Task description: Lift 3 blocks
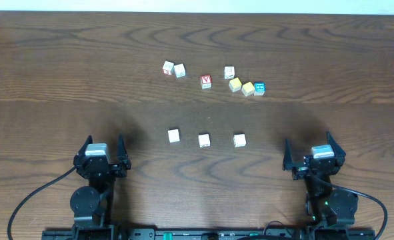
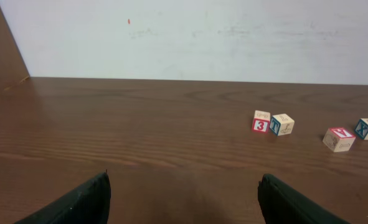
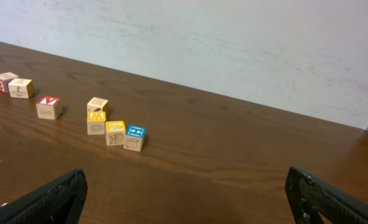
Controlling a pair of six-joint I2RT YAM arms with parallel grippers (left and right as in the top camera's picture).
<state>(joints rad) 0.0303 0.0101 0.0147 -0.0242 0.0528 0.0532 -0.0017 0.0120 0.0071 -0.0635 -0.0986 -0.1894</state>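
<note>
Sitting in a row at frame centre, three cream blocks [image 1: 204, 140] rest on the wooden table [image 1: 50, 67]. Left gripper [image 1: 105, 141], lower left, and right gripper [image 1: 310, 144], lower right, both stand spread wide, well apart from them.

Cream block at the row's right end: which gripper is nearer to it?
Right. The right gripper is to the right of the cream block; the left gripper is much farther away on its left.

Looking out between the right gripper's [image 3: 185, 186] spread fingers [image 3: 53, 199] across a brown table [image 3: 246, 155].
Ahead left: seven lettered cubes [image 3: 115, 133] in a loose row, four bunched nearest; pale wall [image 3: 233, 50] behind.
</note>
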